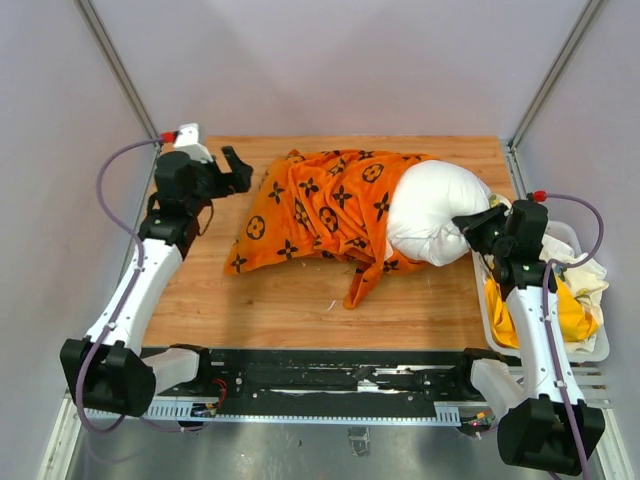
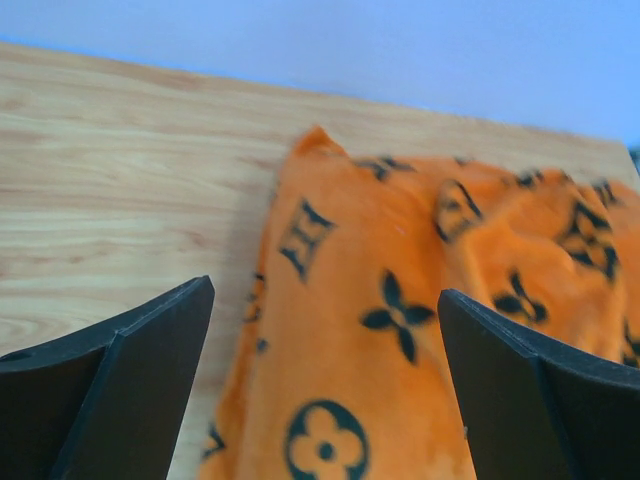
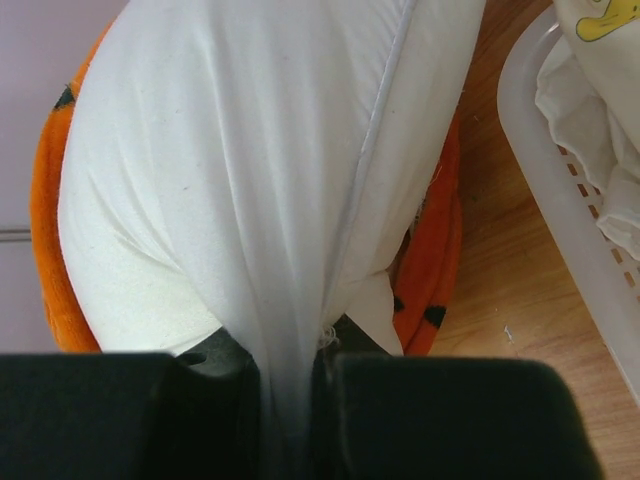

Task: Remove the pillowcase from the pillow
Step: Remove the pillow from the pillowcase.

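The orange pillowcase [image 1: 315, 210] with black motifs lies across the wooden table, still round the left part of the white pillow [image 1: 430, 210], whose right end bulges out bare. My right gripper [image 1: 478, 225] is shut on the pillow's right end; in the right wrist view the white fabric [image 3: 250, 180] is pinched between the fingers [image 3: 290, 400]. My left gripper [image 1: 238, 168] is open and empty, just off the pillowcase's far left corner. In the left wrist view the pillowcase [image 2: 400, 330] lies between and beyond the open fingers [image 2: 130, 380].
A white plastic basket [image 1: 590, 350] with yellow and white cloths stands at the table's right edge, beside my right arm; its rim shows in the right wrist view [image 3: 560, 210]. Grey walls close the table on three sides.
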`<control>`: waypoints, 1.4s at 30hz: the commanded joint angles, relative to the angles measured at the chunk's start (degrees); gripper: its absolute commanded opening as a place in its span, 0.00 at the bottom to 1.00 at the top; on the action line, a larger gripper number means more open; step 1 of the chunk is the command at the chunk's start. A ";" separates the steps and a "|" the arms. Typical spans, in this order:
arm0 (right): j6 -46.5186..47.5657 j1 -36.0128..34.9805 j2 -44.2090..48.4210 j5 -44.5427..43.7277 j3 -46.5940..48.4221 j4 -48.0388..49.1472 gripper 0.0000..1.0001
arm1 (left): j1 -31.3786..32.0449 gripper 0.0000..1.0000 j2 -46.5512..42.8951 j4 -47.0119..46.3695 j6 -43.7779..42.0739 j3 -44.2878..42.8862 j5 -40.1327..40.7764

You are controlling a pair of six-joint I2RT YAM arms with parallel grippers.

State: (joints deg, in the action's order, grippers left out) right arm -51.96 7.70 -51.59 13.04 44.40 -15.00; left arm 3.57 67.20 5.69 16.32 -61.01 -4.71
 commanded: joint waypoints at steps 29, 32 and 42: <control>0.37 1.47 4.13 -8.64 3.30 2.97 0.01 | -6.26 0.00 -1.85 -6.90 5.11 18.22 10.98; 0.33 1.55 4.05 -8.35 3.38 3.03 0.01 | -8.62 0.00 -3.15 -7.44 6.73 18.87 11.28; 1.90 -1.31 -3.76 4.25 5.23 7.48 0.01 | -2.40 0.98 -5.99 -6.89 3.52 14.55 6.11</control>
State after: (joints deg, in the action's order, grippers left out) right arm -51.94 7.25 -51.31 17.06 44.73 -15.75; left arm -2.90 63.53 -0.05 22.92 -41.71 -3.46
